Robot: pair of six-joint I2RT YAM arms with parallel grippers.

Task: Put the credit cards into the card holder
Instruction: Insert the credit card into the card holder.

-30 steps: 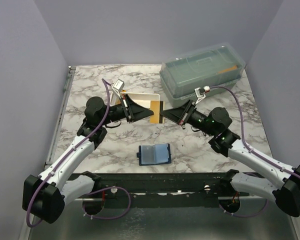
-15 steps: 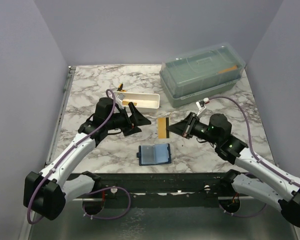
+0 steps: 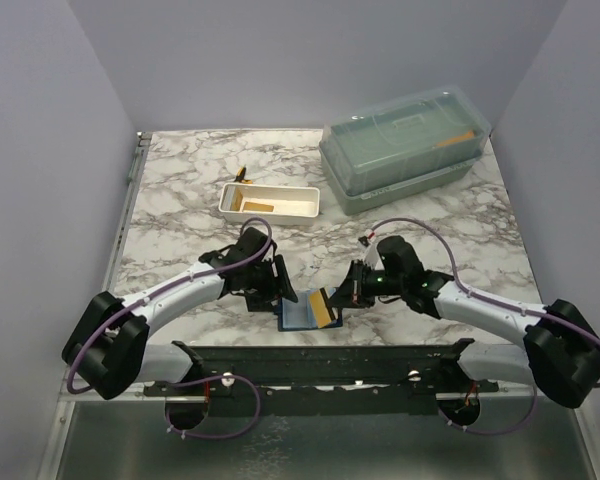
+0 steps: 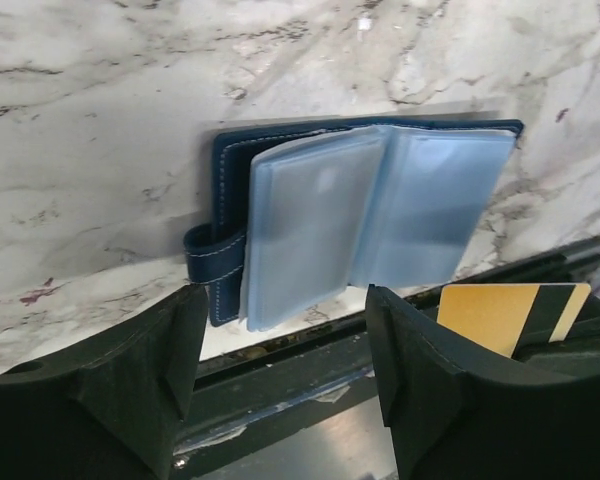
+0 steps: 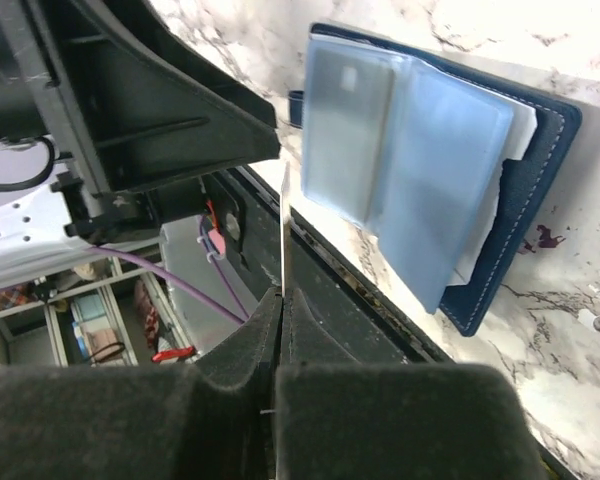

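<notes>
Marbled white-grey tabletop (image 3: 170,190), grey-walled booth. Right jaws: pinched shut on thin orange-tan credit card with dark stripe (image 3: 326,306), gripped by one end, presumably leaving the other free for a pocket. Left jaws: wide, empty, just beside navy-blue bifold card holder (image 3: 298,318), which lies open near the front edge; likely there to steady it. Behind: long white tray (image 3: 280,186) holding second tan card (image 3: 258,207)

card holder (image 3: 298,317) partly hidden behind credit card (image 3: 326,306), card's face unseen, edge-on in right wrist view
</notes>
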